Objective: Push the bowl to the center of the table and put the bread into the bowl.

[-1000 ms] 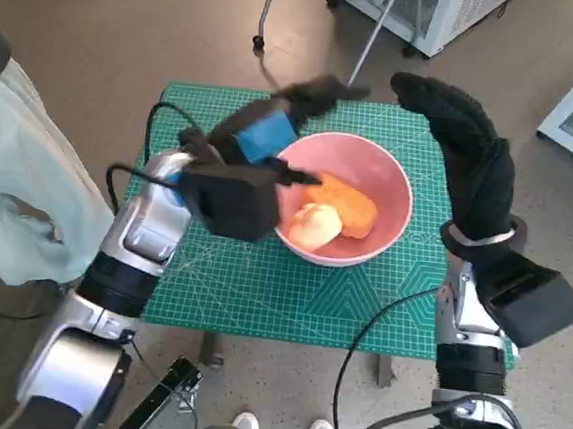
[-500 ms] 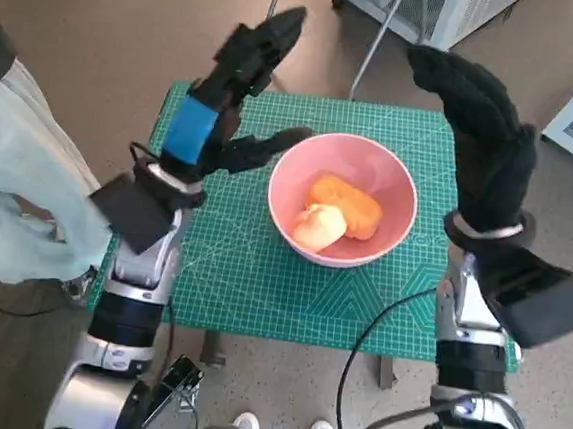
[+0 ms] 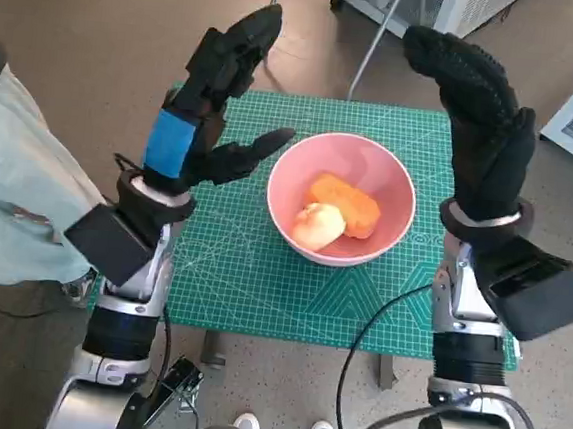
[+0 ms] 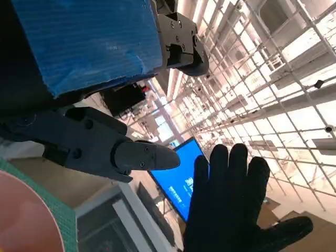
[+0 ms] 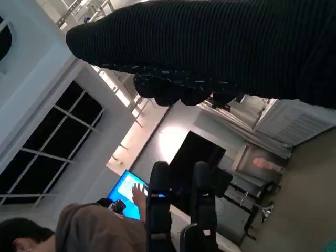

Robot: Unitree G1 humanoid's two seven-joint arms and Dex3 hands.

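A green gridded cutting mat [image 3: 260,283] is covering the small table. Near its middle, a smooth round pink bowl [image 3: 394,189] is cradling an oblong golden-orange bread [image 3: 348,203] and a pale roll [image 3: 316,225]. The blue-taped black left hand [image 3: 213,103] and knitted-gloved right hand [image 3: 481,116] are hovering spread-fingered, holding nothing.
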